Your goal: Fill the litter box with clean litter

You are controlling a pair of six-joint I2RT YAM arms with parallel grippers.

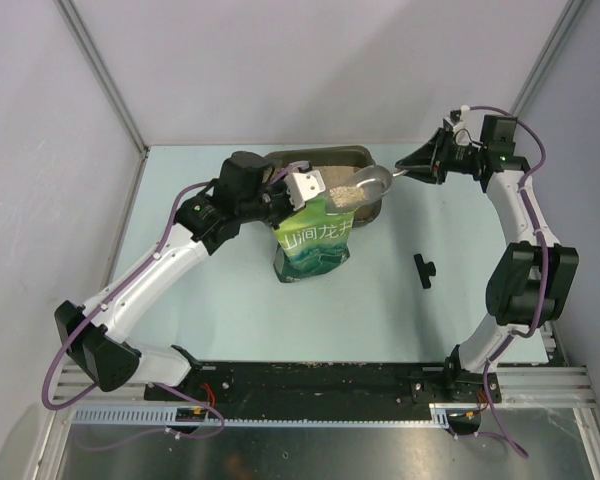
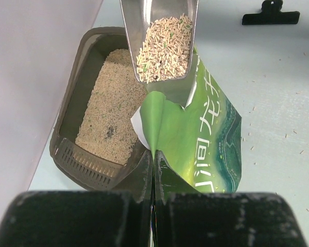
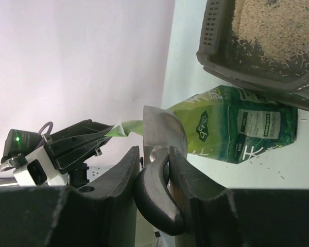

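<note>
The dark brown-grey litter box [image 1: 366, 157] sits at the back of the table, behind the green bag [image 1: 315, 245]. In the left wrist view the litter box [image 2: 72, 105] holds a layer of beige litter with a dark patch. My left gripper [image 2: 154, 159] is shut on the top edge of the green bag [image 2: 195, 139] and holds it upright. My right gripper [image 3: 153, 159] is shut on the metal handle of the silver scoop [image 3: 162, 131]. The scoop [image 2: 162, 41] is full of litter and hangs above the bag's mouth, next to the box.
A black clip [image 1: 423, 268] lies on the pale table to the right of the bag. Stray granules are scattered on the table [image 2: 278, 118] beside the bag. Grey walls close in the left and back sides.
</note>
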